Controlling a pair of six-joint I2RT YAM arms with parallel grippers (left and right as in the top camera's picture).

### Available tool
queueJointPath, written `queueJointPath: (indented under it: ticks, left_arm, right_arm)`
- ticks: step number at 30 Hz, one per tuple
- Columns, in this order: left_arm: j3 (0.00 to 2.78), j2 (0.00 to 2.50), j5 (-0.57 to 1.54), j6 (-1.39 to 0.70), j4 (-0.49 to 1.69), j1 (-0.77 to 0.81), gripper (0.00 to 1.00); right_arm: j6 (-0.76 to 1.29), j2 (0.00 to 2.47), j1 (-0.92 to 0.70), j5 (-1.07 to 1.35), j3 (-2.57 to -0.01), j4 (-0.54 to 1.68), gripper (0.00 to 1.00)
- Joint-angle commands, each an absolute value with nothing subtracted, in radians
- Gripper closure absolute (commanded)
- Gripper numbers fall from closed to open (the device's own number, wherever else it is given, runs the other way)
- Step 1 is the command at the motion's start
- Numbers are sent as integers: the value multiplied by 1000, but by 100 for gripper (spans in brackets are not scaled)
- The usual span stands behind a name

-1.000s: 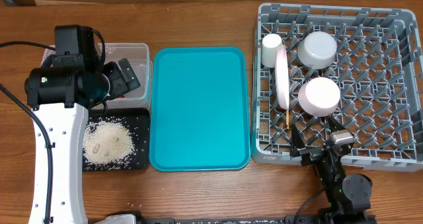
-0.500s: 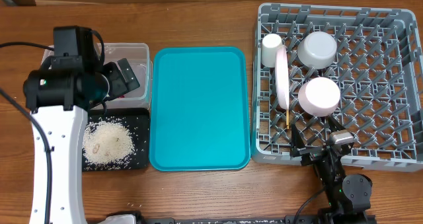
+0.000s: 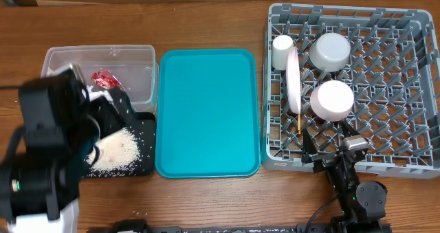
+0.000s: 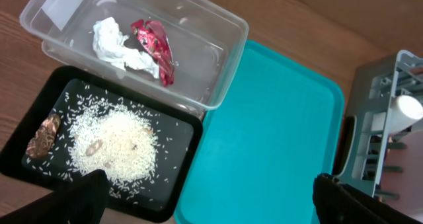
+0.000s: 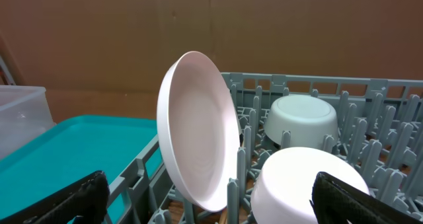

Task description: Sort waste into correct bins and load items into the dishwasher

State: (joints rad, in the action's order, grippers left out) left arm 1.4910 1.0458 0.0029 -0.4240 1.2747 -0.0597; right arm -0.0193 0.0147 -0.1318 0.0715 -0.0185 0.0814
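Left gripper (image 4: 221,207), wide and empty, has been pulled back off the clear plastic rectangular tub (image 4: 198,52).
Right gripper (image 5: 211,204) is wide too; the shallow black rectangular tray (image 4: 177,135) should not be bumped.

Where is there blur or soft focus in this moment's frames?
Overhead: the left arm is smeared by motion blur, while the rack and teal tray are crisp. Left wrist: tub and rice are sharp. Right wrist: the plate is sharp; the fingertips in the bottom corners are dark and out of focus.
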Motion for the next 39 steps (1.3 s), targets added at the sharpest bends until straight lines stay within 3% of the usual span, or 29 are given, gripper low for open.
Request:
queueJointPath:
  ticks: [1, 19, 39]
  left_arm:
    - [1351, 937, 0, -435, 1212, -65, 0]
    - [439, 353, 46, -434, 167, -65, 0]
    - [86, 68, 33, -324, -6, -67, 0]
  right_arm:
    - [-23, 3, -136, 72, -8, 77, 0]
    - [-23, 3, -136, 72, -8, 77, 0]
    - [-23, 3, -136, 72, -8, 77, 0]
